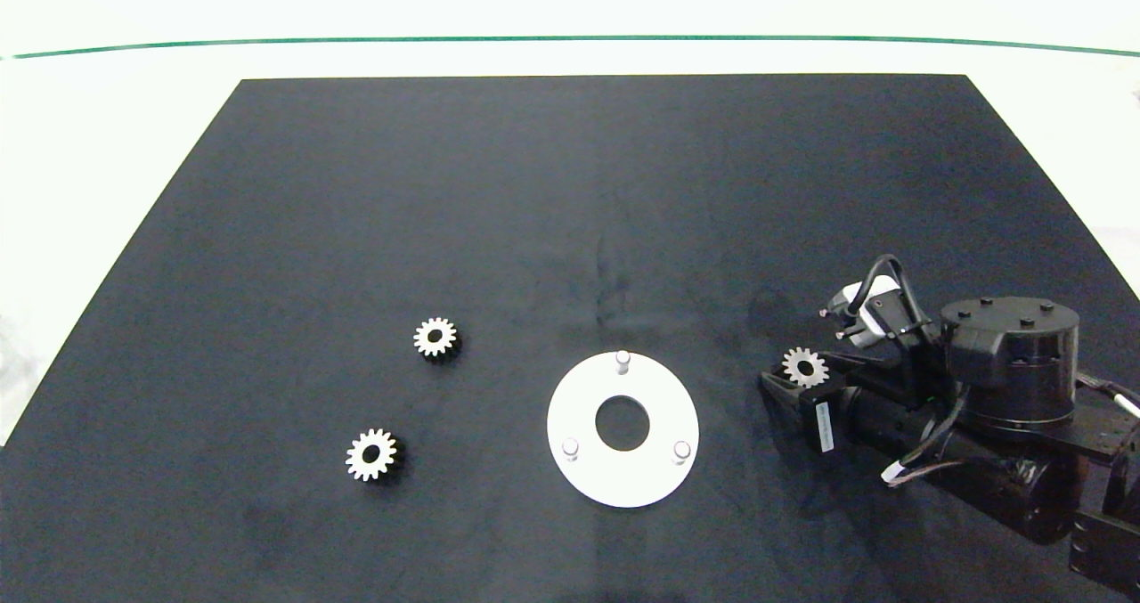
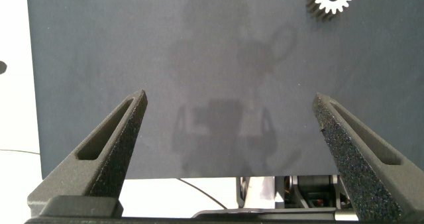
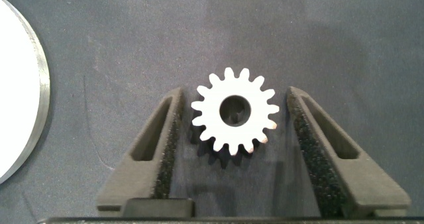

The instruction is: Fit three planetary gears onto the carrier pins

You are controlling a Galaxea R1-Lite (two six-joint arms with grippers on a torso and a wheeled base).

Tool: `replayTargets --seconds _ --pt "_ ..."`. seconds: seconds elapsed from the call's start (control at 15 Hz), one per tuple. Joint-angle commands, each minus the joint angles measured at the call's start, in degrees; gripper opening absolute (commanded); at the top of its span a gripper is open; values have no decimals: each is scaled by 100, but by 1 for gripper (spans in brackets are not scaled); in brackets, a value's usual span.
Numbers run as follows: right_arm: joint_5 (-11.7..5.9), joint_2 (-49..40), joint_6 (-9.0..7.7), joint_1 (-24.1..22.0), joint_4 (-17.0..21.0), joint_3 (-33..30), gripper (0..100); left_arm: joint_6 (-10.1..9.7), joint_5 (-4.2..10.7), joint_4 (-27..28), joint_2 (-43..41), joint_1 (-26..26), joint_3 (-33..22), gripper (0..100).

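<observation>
Black mat (image 1: 570, 184) covers the table. Near edge: disc (image 1: 579, 469) with three carrier pins (image 1: 622, 362), all bare. Right gripper (image 3: 233, 141) just right of it, fingers spread around one gear (image 3: 234, 111), not pinching. Left gripper (image 2: 228, 138) spread over bare mat. Two planetary gears (image 1: 371, 454) lie left. Beyond: white table (image 1: 107, 140), green line (image 1: 570, 39).

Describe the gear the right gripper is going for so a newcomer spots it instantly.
Start at the white disc with three pins near the front of the black mat, then look to its right, where the right gripper comes in. The gear lies there between the open fingers, not yet clamped. The other two gears lie left of the disc, with no gripper near.
</observation>
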Motion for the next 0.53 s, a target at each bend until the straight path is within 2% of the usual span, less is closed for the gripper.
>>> replayTargets --seconds 0.07,0.53 --pt "-9 -1 -4 2 -22 -1 55 1 2 18 3 0 1 100" --pt "0 -1 -4 11 -22 -1 42 10 2 18 3 0 1 100"
